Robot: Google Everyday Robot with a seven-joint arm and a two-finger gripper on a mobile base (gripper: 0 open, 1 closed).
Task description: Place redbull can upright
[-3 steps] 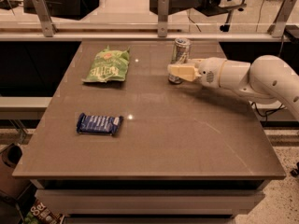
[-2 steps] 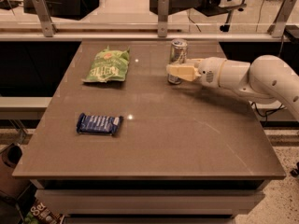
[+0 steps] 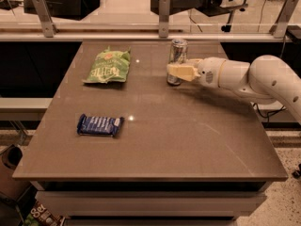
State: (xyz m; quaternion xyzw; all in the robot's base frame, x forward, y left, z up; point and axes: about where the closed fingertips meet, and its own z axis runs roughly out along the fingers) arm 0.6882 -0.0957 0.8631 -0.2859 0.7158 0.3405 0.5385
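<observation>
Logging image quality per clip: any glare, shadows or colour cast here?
Camera view: warm brownish cast overall; two small glare spots on the table, one near the green chip bag, one by the blue bar; soft shadow under the arm; the pincer at the upright redbull can is evenly lit.

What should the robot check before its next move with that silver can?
1. Can standing on end: ok. The redbull can is upright.
2. Base on the table: ok, it appears to rest on the surface.
3. Where the gripper is: ok, at the can's lower half, reaching in from the picture's right side.
4. Whether the gripper has let go of the can: cannot tell.
5. Room around the can: ok. The green chip bag and the blue snack bar lie apart from it, toward the picture's left.
6. Margin from the table's far edge: ok, the can stands inside it.
</observation>
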